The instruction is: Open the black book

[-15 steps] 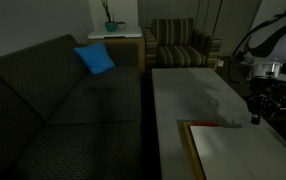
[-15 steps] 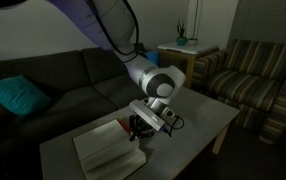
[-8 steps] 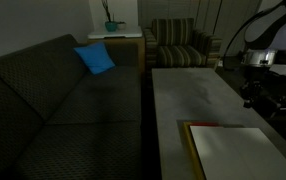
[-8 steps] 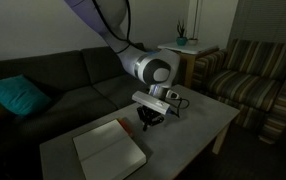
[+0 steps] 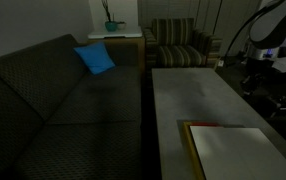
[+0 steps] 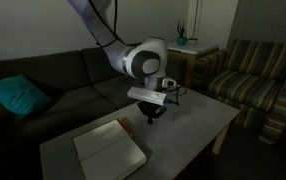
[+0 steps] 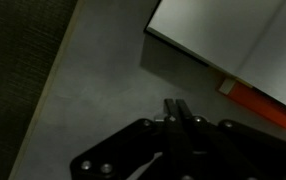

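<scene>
White pages face up: the black book (image 6: 110,152) lies spread flat at the camera-side end of the grey table (image 6: 201,118), and the wrist view shows a strip of its red-orange cover (image 7: 264,101) past the page edge. It looks large and fairly heavy, with stiff boards and thin, limp leaves that would crease or tear under a pinch. The likely place to take hold is a free outer edge, with a fingertip slid under it, not the slick face of the page. The gripper (image 6: 150,119) hangs above the table's middle, its fingers (image 7: 173,108) drawn almost together with nothing between them. A second ago it sat lower, at the book's edge. It has since risen well clear, and the book now lies flatter.
</scene>
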Robot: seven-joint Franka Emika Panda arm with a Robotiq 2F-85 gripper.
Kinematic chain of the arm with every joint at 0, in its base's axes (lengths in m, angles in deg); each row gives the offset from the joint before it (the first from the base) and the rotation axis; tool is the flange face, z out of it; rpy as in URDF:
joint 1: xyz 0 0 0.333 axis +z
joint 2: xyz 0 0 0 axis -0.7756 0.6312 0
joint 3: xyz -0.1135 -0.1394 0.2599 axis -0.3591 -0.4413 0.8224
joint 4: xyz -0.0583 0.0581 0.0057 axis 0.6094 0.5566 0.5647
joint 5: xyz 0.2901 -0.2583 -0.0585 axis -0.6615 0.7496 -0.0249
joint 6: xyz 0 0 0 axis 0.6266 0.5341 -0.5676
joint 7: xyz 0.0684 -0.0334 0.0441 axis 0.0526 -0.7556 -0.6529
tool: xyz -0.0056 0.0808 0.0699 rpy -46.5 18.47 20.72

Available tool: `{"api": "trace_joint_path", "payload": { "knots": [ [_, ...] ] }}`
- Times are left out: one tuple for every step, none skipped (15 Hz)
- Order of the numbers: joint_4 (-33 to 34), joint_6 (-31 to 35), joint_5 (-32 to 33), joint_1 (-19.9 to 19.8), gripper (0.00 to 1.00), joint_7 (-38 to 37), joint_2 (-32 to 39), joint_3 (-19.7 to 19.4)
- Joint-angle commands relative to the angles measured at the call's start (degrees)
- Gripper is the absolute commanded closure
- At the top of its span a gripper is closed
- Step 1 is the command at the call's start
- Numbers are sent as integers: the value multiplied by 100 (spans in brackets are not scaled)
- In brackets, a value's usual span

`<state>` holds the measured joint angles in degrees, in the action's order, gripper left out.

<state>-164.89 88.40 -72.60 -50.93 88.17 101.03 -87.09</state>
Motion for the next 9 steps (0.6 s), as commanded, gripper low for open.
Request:
{"api": "trace_joint_path", "payload": {
  "knots": [
    [-937, 608, 623, 82, 61, -521, -547, -44],
    [-1060, 705, 765, 102, 53, -646, -611, -58],
    [-1170, 812, 889, 116, 47, -759, -654, -70],
    [-1280, 882, 998, 120, 39, -844, -718, -71],
    [-1372, 966, 1095, 134, 33, -930, -749, -82],
    [-1483, 1018, 1184, 132, 25, -973, -812, -77],
    [-1572, 1073, 1252, 132, 19, -1009, -854, -75],
    [-1643, 1121, 1311, 130, 11, -1035, -885, -73],
    [-1733, 1157, 1363, 129, 5, -1061, -938, -73]
  ]
}}
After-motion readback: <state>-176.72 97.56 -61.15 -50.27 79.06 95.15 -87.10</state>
